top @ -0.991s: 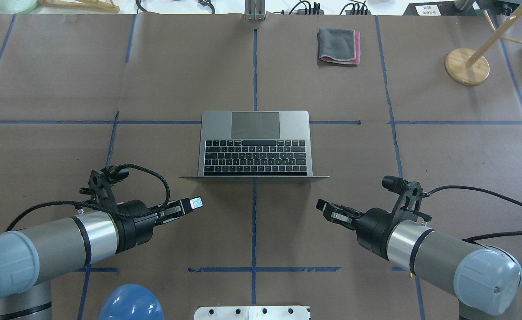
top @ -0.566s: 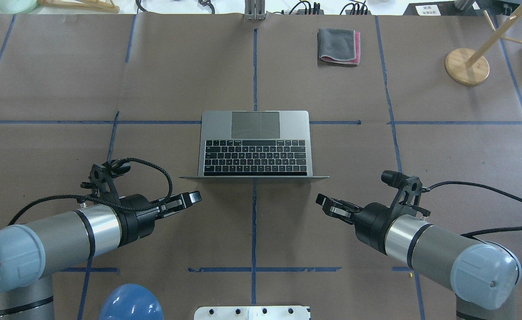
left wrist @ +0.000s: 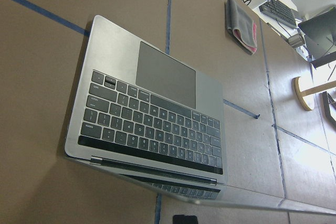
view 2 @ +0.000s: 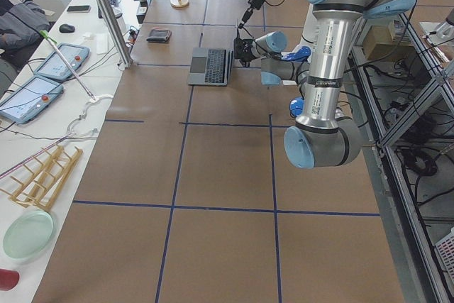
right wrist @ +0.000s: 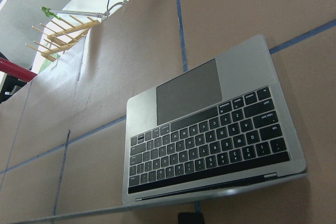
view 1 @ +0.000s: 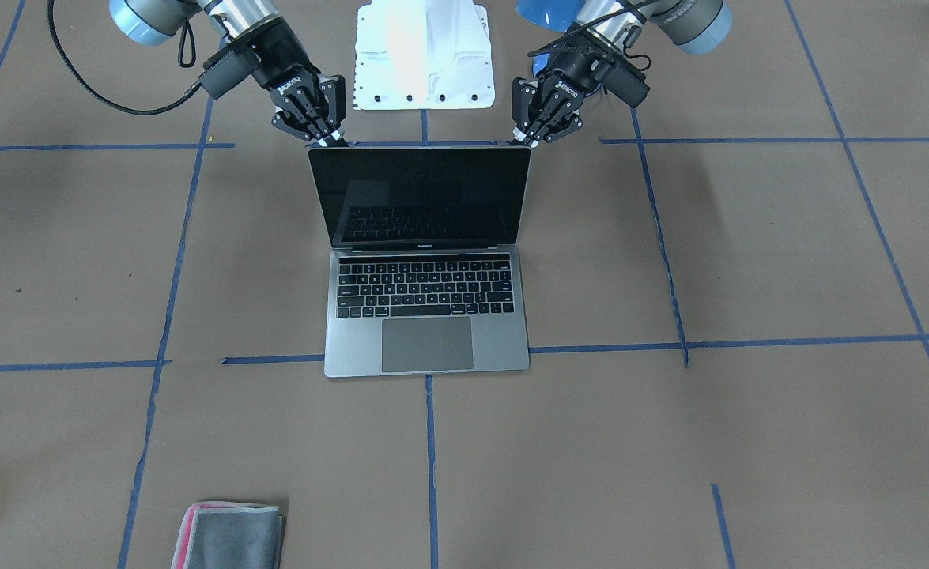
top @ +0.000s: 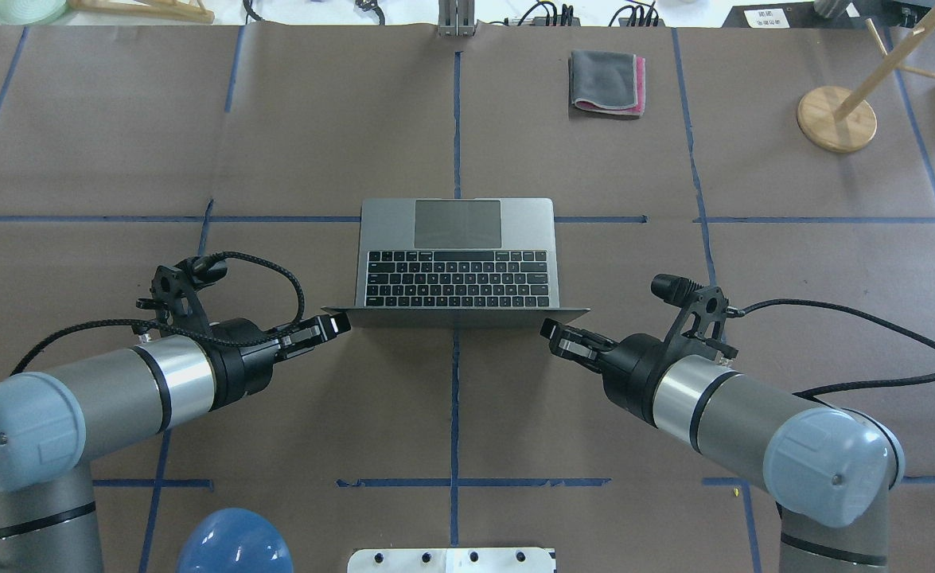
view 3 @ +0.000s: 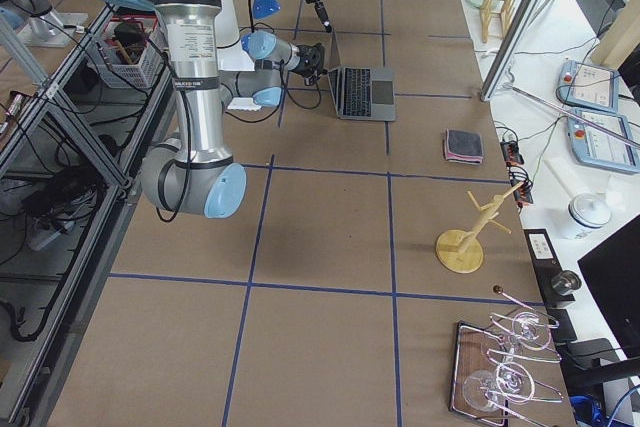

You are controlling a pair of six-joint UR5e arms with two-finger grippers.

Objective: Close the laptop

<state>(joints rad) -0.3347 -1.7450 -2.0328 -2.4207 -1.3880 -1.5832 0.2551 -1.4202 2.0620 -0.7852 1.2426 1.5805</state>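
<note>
1. laptop [top: 457, 239] is seen open at the middle of the brown-papered table [top: 117, 143], with its lid upright on the robot's side and its trackpad on the far side.
2. the left gripper [top: 341, 322] is shown with jaws pressed together and nothing pinched. its tip is set behind the lid's top corner on the robot's left, and whether it touches cannot be told.
3. the right gripper [top: 548, 328] is likewise shown with jaws pressed together and nothing held, its tip behind the opposite top corner.
4. in the overhead view the lid is shown only as a thin edge, while the black screen [view 1: 421, 194] is shown in the front-facing view, with the keys mirrored in it.
5. in the wrist views the keyboard [left wrist: 152, 135] is seen over the lid's edge.
6. a folded grey-and-pink cloth [top: 606, 82] is seen well apart, toward the far edge.
</note>
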